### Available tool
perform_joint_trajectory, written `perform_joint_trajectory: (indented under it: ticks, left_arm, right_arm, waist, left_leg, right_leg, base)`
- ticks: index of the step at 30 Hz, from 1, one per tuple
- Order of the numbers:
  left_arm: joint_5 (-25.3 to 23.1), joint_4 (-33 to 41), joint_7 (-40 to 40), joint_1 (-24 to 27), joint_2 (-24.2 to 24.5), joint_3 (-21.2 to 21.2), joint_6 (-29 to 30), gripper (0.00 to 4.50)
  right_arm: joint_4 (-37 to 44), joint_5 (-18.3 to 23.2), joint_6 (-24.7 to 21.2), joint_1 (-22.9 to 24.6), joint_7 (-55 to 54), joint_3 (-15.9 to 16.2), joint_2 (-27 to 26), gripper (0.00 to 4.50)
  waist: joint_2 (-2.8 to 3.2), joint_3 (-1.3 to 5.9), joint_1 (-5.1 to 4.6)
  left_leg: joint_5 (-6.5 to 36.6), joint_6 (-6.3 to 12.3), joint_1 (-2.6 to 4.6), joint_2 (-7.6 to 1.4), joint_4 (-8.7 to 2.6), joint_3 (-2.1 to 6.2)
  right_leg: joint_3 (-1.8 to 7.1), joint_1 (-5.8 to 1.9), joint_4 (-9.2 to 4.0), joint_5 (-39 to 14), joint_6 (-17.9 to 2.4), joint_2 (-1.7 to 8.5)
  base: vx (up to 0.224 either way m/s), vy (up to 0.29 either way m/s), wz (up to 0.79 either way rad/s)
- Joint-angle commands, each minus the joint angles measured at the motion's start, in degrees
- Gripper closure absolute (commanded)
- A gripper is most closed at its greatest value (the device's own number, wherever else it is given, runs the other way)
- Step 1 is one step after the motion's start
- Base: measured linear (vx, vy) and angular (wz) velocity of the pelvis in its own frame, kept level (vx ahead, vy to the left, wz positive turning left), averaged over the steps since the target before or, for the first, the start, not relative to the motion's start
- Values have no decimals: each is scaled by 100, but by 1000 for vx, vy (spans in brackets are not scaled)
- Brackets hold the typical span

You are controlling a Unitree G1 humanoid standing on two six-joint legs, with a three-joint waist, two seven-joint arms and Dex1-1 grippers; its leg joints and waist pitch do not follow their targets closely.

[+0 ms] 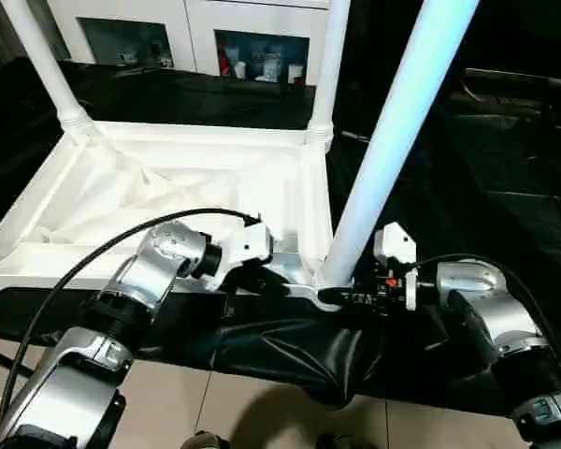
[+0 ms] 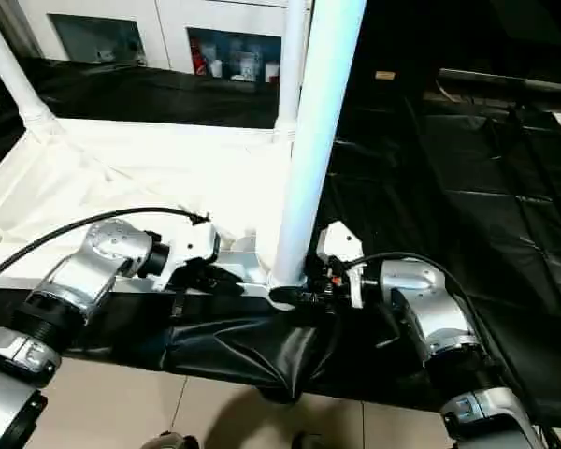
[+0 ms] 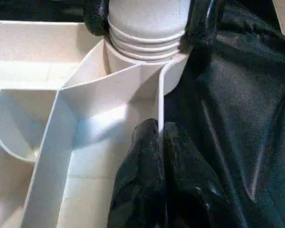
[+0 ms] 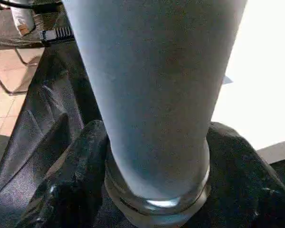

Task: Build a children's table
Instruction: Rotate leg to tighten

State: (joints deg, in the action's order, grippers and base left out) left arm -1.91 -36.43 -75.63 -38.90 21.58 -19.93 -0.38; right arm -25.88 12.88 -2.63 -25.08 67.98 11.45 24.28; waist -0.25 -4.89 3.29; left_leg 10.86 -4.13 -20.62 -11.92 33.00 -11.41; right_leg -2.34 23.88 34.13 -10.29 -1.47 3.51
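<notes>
Children's table [image 1: 168, 178]: upside down on the black-covered tabletop [image 1: 505, 187], ribbed underside up.
Far legs: two stand in the far corner sockets, one [image 1: 47, 65] on the left and one [image 1: 329, 70] on the right.
Near leg [image 1: 393, 140]: upright in the near right corner socket [image 3: 147, 52], ribbed collar at the rim.
Progress: three legs up, judged; near left corner hidden by the left arm, so the fourth is unsettled.
Right gripper [image 4: 154, 190]: fingers straddle the near leg's base.
Left gripper [image 3: 160, 142]: clamped on the top's thin edge wall beside that socket.
</notes>
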Motion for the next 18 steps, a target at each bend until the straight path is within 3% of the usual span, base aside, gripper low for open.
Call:
perform_joint_trajectory:
  ticks: [1, 6, 8, 10, 12, 13, 14, 15, 16, 18]
  left_arm:
    - [4, 21, -34, 88, -18, -70, 19, 450]
    - [-140, -189, 407, 7, -143, -24, 165, 450]
    - [-244, -408, 881, -99, -295, 47, 242, 450]
    - [-407, -811, 1650, -299, -583, 112, 406, 450]
    - [-447, -986, 1994, -391, -742, 150, 529, 450]
    - [-463, -1079, 2187, -444, -842, 169, 605, 450]
    - [-505, -1330, 2710, -596, -1117, 214, 820, 450]
    - [-505, -1330, 2710, -596, -1117, 214, 820, 450]
    - [-558, -1495, 3065, -695, -1301, 216, 916, 450]
    - [-621, -1600, 3303, -754, -1407, 190, 915, 450]
  right_arm:
    - [185, 44, -42, 71, 156, -19, -30, 180]
    - [-107, -247, -7, 34, -542, -39, -176, 183]
    - [-462, -569, 101, -52, -1347, -89, -336, 184]
    - [-902, -795, 84, -161, -2779, -352, -769, 185]
    - [-1041, -785, 14, -207, -3412, -526, -1007, 185]
    - [-1114, -779, -76, -240, -3805, -628, -1144, 185]
    - [-1345, -773, -201, -350, -4746, -849, -1475, 185]
    - [-1345, -773, -201, -350, -4746, -849, -1475, 185]
    - [-1490, -749, -232, -436, -5365, -1005, -1711, 185]
    - [-1558, -680, -226, -491, -5706, -1129, -1888, 185]
  waist:
    - [-59, 375, -19]
    - [-59, 363, -32]
    - [-56, 339, -64]
    - [-55, 305, -134]
    - [-70, 314, -186]
    - [-74, 319, -203]
    - [-56, 319, -206]
    - [-49, 295, -223]
    - [-45, 324, -226]
    - [-46, 324, -222]
  left_leg:
    - [572, 609, 21, -130, -299, 28]
    - [613, 573, 25, -129, -305, 28]
    - [779, 444, 30, -114, -321, 37]
    - [1068, 201, 67, -93, -351, 51]
    - [1106, 88, 36, -74, -365, 87]
    - [1038, 100, 9, -74, -376, 97]
    - [1061, 113, 26, -81, -377, 93]
    - [1229, 89, 92, -75, -371, 71]
    - [1223, 64, 100, -63, -359, 73]
    - [1155, 122, 81, -60, -362, 68]
  right_leg:
    - [226, -342, -304, -514, -1412, 355]
    - [227, -329, -320, -605, -1403, 358]
    - [225, -311, -373, -980, -1332, 374]
    - [226, -269, -458, -1778, -1118, 371]
    - [223, -320, -474, -2067, -978, 384]
    - [218, -334, -469, -1986, -942, 374]
    - [219, -308, -472, -1960, -953, 372]
    - [229, -234, -523, -2108, -971, 362]
    - [242, -270, -508, -2043, -990, 370]
    - [241, -272, -501, -1817, -1019, 355]
  base:
    - [0, 0, 0]
    - [0, 0, 0]
    - [0, 0, 0]
    - [0, 0, 0]
    - [0, 0, 0]
    - [0, 0, 0]
    - [0, 0, 0]
    - [0, 0, 0]
    - [0, 0, 0]
    - [0, 0, 0]
